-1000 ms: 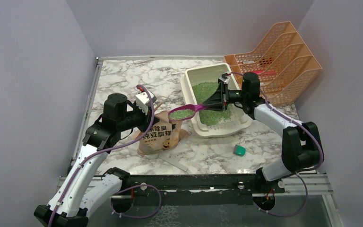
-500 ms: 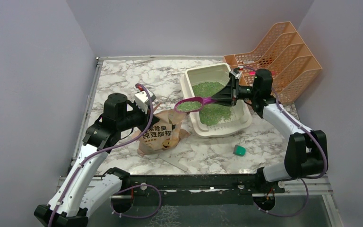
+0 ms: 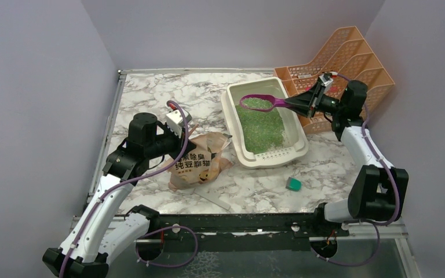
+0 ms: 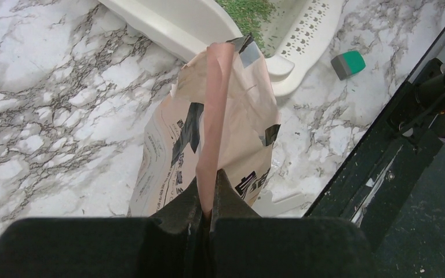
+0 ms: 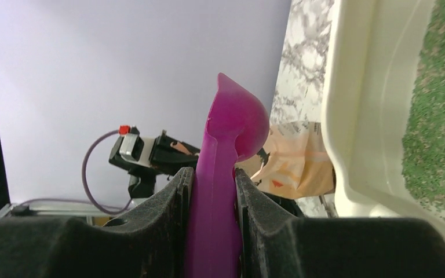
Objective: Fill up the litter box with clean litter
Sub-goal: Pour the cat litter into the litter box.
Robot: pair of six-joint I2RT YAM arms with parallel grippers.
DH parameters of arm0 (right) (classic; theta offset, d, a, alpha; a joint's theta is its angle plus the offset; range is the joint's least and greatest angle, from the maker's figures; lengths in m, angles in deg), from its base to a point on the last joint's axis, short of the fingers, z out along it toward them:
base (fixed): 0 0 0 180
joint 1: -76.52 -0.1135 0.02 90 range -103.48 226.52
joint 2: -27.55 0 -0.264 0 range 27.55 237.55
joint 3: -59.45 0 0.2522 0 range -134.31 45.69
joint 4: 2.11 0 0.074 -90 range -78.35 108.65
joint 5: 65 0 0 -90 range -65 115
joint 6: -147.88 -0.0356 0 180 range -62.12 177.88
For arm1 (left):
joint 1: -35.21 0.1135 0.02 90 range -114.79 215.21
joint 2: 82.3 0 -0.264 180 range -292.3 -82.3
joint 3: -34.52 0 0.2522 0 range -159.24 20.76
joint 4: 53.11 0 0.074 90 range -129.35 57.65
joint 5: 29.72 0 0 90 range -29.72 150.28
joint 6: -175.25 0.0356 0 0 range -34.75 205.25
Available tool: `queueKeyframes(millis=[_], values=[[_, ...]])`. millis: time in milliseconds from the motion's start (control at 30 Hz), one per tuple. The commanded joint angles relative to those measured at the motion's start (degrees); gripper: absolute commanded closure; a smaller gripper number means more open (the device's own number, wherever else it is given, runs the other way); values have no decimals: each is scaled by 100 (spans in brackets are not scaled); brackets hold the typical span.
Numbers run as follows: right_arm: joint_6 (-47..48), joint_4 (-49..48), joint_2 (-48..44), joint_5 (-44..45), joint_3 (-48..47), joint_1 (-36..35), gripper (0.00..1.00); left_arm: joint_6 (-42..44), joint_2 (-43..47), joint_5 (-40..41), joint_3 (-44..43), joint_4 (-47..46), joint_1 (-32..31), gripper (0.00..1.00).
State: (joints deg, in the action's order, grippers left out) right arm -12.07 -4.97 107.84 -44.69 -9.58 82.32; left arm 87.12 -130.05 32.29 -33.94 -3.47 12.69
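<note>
– Left gripper [image 4: 207,204] clamped on the top edge of the paper bag [image 4: 214,121], which stands on the worktop [image 4: 46,116]. Progress?
– Litter box [image 3: 266,157] just beyond the bag carries a band of clean litter [image 3: 262,128], with bare floor at its sides. Right gripper [image 3: 310,103] is closed on the scoop [image 3: 259,103], loaded, over the far end. Judged partway: tip this load, then more scoops.

Marbled white-and-grey table [image 3: 150,98], five things spread across it.
Cream litter box [image 3: 266,157] right of centre; orange mesh rack [image 3: 356,69] just beside it at the far right corner; tan paper bag [image 3: 200,165] near the box's left side; small teal block [image 3: 293,184] nearer the front (apart from the box); flat pale strip [image 3: 211,198] by the bag.
</note>
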Motion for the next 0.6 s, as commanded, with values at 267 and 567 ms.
queueKeyframes(millis=[267,567], values=[[2062,2398,-88,2005,-681,325,99,-374,243,-215,-201,-383,-6,100],[2312,2586,155,2760,-791,260,99,-345,373,-71,-225,-198,-6,100]])
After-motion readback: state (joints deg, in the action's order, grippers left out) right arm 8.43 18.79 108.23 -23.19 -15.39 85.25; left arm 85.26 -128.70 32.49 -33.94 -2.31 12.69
